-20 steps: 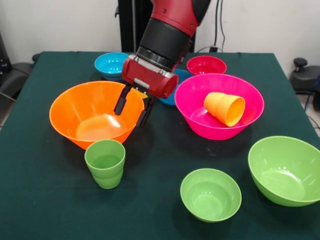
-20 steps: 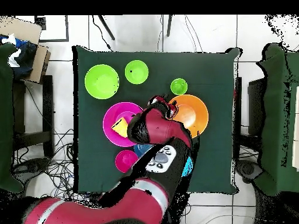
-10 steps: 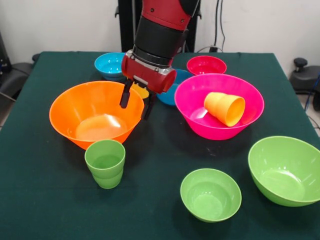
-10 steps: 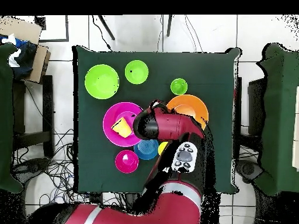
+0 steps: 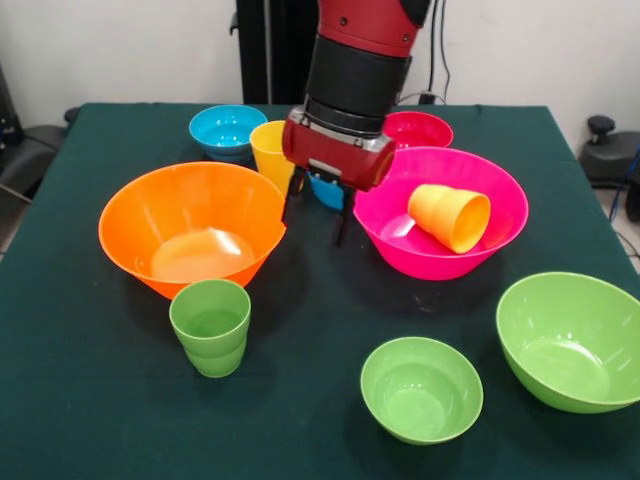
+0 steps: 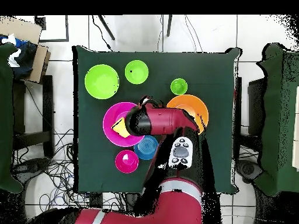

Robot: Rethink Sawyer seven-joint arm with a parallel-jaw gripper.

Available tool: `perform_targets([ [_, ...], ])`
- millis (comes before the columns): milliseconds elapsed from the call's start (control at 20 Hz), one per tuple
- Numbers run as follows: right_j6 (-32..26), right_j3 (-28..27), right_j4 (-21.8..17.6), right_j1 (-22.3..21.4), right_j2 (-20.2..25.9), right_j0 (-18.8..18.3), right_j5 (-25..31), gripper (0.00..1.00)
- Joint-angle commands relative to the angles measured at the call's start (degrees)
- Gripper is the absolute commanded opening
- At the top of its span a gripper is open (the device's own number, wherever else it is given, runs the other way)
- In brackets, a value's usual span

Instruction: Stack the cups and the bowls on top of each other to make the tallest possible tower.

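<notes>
Large orange bowl: the glossy large orange plastic bowl (image 5: 192, 228) sat open and empty at the left of the front view, on the dark green table cloth (image 5: 300, 300).
Green cup: the small tapered green plastic cup (image 5: 211, 326) stood upright just in front of the orange bowl, nearly touching its wall.
Light blue bowl: the small light blue plastic bowl (image 5: 224, 129) rested at the far side, beneath the arm.
Yellow cup: the yellow plastic cup (image 5: 272, 153) stood upright behind the orange bowl's rim, just beside the gripper.
Gripper: the red and black gripper (image 5: 315, 210) hung with its two dark fingers apart and empty, over the gap between the orange bowl and the pink one; a darker blue bowl (image 5: 322, 190) was mostly hidden behind it.
Large pink bowl: the large hot pink plastic bowl (image 5: 440, 210) held the orange-yellow cup (image 5: 451, 216) lying on its side.
Red-pink bowl: the small red-pink bowl (image 5: 415, 130) sat behind the pink one.
Green bowls: a small lime green bowl (image 5: 421, 389) and a large lime green bowl (image 5: 572, 340) sat apart at the near right.
Risk: nothing was stacked yet; a descent here could catch either big bowl's rim and tip it, or knock the yellow cup over.
</notes>
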Motion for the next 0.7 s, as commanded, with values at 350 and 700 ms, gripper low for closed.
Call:
perform_targets([
  [350,-9.75,-8.07,-4.99,2.57,9.17,-0.51,9.68,1.00],
  [700,-9.53,-12.15,-4.80,5.00,9.59,-0.83,10.69,1.00],
])
